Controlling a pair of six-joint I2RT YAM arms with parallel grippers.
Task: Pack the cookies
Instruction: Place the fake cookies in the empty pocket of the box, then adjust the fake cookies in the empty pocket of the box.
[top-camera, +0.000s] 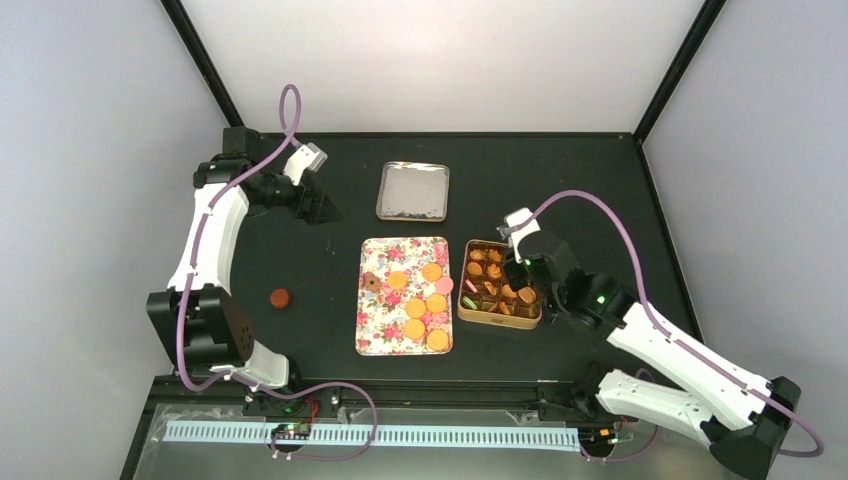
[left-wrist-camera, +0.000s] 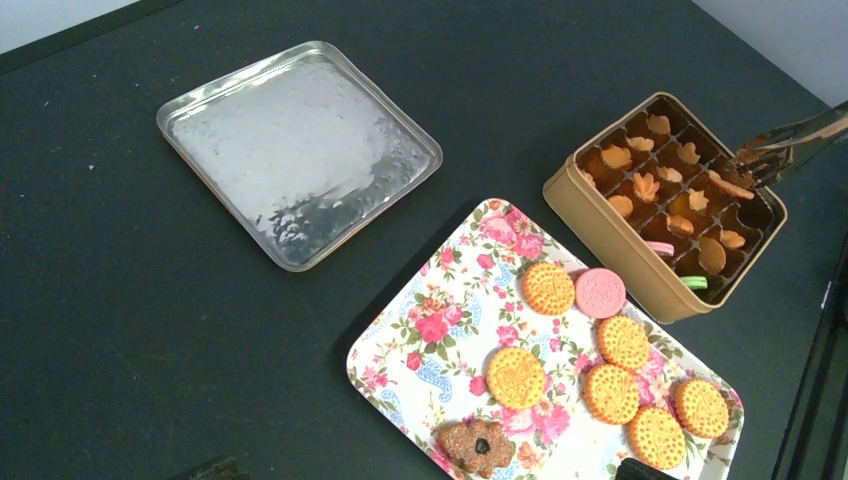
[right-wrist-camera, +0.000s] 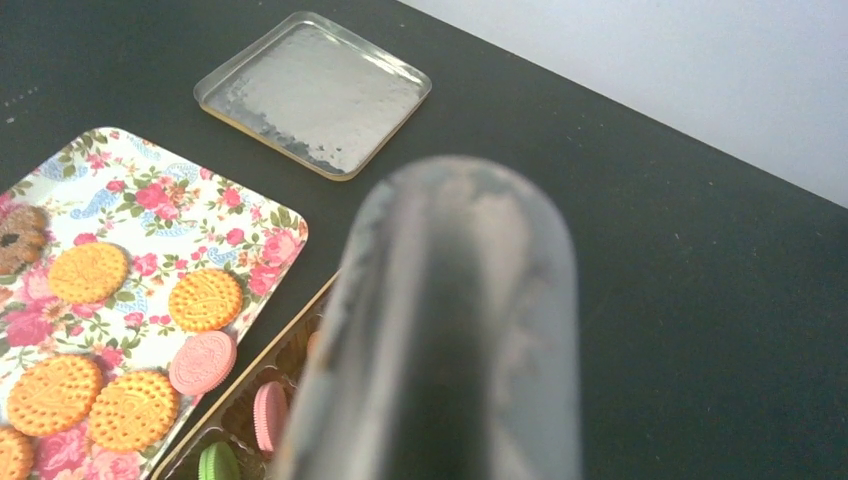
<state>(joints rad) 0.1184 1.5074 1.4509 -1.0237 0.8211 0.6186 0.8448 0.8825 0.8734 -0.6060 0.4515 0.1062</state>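
We see a big black table (top-camera: 600, 180). In the middle lies a flowery tray (top-camera: 385, 250), and its long side runs from near to far. Just behind it lies a shiny silver lid (top-camera: 413, 190). Just right of the tray sits a gold tin (top-camera: 500, 318) with many little boxes inside. Some boxes already have cookies in them.

More cookies (top-camera: 415, 308) wait on the tray. Most are round and orange, one is pink, and one is brown with a dark middle. One dark brown cookie (top-camera: 281, 298) lies alone on the table, well to the left of the tray.

The right gripper (top-camera: 518, 275) hangs over the tin, so the tray's cookies lie just to its left. We think this arm is the closer one for them. The left gripper (top-camera: 322, 210) is far back on the left with its fingers wide apart, and it holds nothing. It is the closer one to the lone cookie.

The right gripper's fingers (left-wrist-camera: 800, 135) are close together, with something small and brown at their tips. It may be a cookie, but we cannot tell if it is pinched.
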